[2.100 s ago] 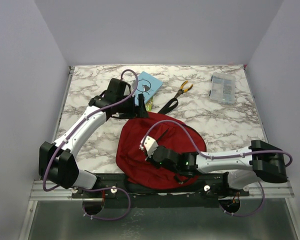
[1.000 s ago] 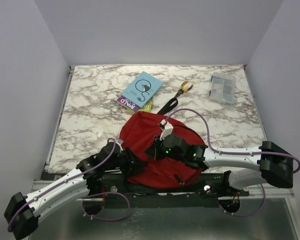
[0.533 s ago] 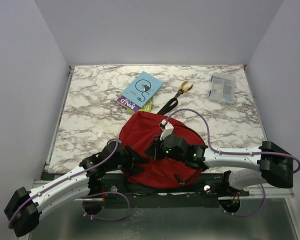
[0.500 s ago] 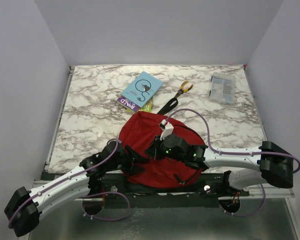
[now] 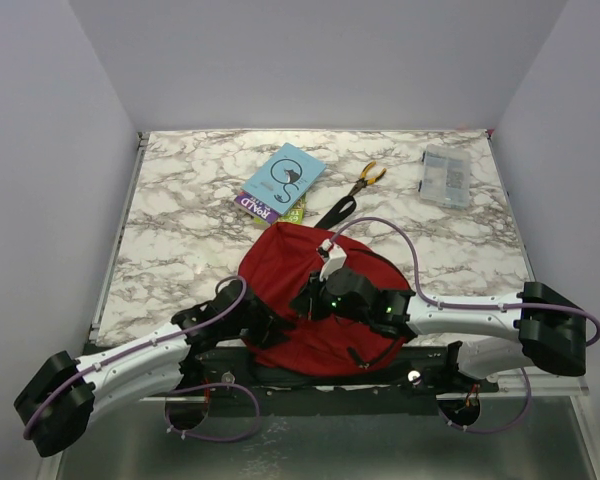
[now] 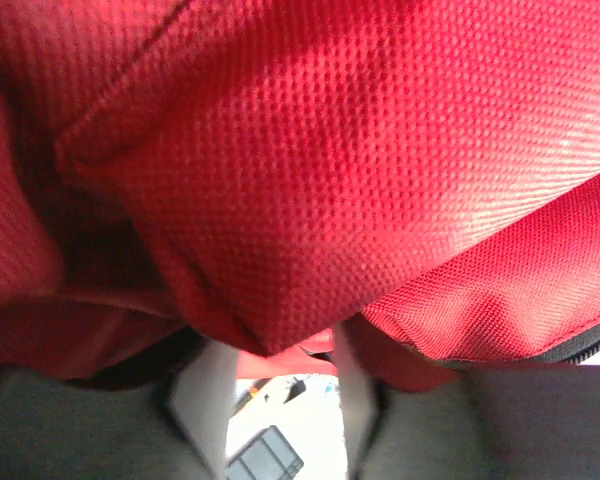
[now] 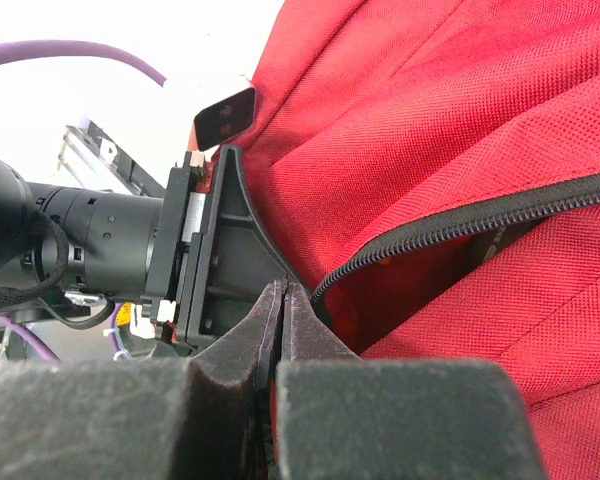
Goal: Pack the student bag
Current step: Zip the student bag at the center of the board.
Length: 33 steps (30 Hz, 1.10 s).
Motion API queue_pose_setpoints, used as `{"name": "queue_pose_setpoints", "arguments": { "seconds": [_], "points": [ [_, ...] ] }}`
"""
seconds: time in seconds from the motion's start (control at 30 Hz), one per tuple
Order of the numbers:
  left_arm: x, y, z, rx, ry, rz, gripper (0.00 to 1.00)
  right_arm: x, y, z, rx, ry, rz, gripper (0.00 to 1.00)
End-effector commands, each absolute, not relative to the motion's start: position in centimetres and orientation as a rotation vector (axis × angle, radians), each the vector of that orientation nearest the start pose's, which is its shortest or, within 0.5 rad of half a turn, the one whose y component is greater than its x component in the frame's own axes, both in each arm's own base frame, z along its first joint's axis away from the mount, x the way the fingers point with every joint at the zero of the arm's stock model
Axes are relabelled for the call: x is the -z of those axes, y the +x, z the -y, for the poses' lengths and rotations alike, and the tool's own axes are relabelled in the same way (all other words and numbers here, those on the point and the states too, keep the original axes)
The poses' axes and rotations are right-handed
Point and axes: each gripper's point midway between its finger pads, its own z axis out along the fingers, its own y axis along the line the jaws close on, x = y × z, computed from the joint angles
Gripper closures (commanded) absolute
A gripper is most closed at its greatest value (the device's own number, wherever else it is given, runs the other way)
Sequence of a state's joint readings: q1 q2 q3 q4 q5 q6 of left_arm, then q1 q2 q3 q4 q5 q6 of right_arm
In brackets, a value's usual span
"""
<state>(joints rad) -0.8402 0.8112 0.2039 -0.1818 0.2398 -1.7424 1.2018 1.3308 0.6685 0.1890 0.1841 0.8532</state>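
Student bag point(image 5: 280, 265) lies slumped in the lower centre of the top view, hard against the arm bases. This keeps its mouth within reach of both arms. The books point(image 5: 285, 180), pliers point(image 5: 370, 176) and clear case point(image 5: 446, 176) wait unpacked along the upper part of the table point(image 5: 180, 200). Right gripper point(image 7: 280, 300) is fully closed where the black zipper point(image 7: 460, 225) ends and appears to pinch that edge, probably to anchor it. Left gripper point(image 6: 270, 372) stands about a third open with a red fabric fold at its fingertips, not clamped, likely positioned to take the opposite lip.
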Motion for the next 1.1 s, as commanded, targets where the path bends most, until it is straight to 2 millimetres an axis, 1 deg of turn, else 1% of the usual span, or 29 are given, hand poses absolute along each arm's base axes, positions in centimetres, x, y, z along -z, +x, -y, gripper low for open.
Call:
{"name": "queue_pose_setpoints", "arguments": {
  "seconds": [0.0, 0.07, 0.1, 0.13, 0.3, 0.4, 0.5, 0.63, 0.7, 0.77, 0.83, 0.93, 0.97, 1.0, 1.07],
  "points": [
    [-3.6, 10.7, 22.3, 1.111, -1.195, -2.634, 0.70, -16.8, 15.4, -38.7, -1.141, -0.256, -2.076, 1.00],
    [-3.5, 10.9, 22.1, 1.102, -1.167, -2.615, 0.80, -16.9, 15.8, -38.5, -1.105, -0.260, -2.073, 0.99],
    [-3.4, 11.0, 21.9, 1.095, -1.139, -2.611, 0.88, -17.0, 16.1, -38.4, -1.089, -0.255, -2.067, 0.99],
    [-3.3, 11.0, 21.8, 1.090, -1.122, -2.609, 0.99, -17.1, 16.4, -38.2, -1.072, -0.244, -2.058, 0.99],
    [-2.3, 10.4, 21.2, 1.068, -1.058, -2.632, 1.00, -17.4, 18.1, -37.3, -1.021, -0.201, -2.058, 0.99],
    [-1.6, 10.2, 20.6, 1.068, -1.069, -2.615, 1.00, -17.6, 20.0, -36.4, -1.033, -0.147, -2.069, 0.99],
    [-2.2, 10.6, 20.5, 1.123, -1.049, -2.553, 1.00, -18.1, 22.5, -34.9, -1.079, -0.070, -2.070, 0.99],
    [-2.8, 10.8, 20.2, 1.133, -0.999, -2.522, 1.00, -18.8, 25.5, -33.4, -1.111, -0.006, -2.048, 1.00],
    [-3.1, 10.7, 20.4, 1.149, -0.948, -2.525, 1.00, -18.5, 26.5, -32.9, -1.117, 0.003, -2.062, 0.99],
    [-3.6, 10.6, 20.7, 1.169, -0.877, -2.529, 1.00, -18.0, 27.1, -32.7, -1.135, 0.006, -2.072, 0.99],
    [-4.4, 10.7, 21.1, 1.209, -0.794, -2.516, 1.00, -17.7, 26.6, -33.2, -1.163, -0.047, -2.087, 0.99],
    [-6.7, 11.1, 21.9, 1.280, -0.625, -2.457, 1.00, -17.5, 24.8, -34.2, -1.275, -0.142, -2.091, 0.99],
    [-7.4, 11.2, 22.0, 1.288, -0.589, -2.442, 0.97, -17.2, 24.1, -34.3, -1.304, -0.167, -2.100, 0.99],
    [-7.8, 11.1, 22.1, 1.283, -0.552, -2.443, 0.90, -17.0, 23.5, -34.5, -1.325, -0.207, -2.110, 0.99],
    [-8.6, 10.9, 22.4, 1.298, -0.474, -2.443, 0.73, -16.5, 22.5, -34.4, -1.329, -0.294, -2.136, 0.99]
  ]
}}
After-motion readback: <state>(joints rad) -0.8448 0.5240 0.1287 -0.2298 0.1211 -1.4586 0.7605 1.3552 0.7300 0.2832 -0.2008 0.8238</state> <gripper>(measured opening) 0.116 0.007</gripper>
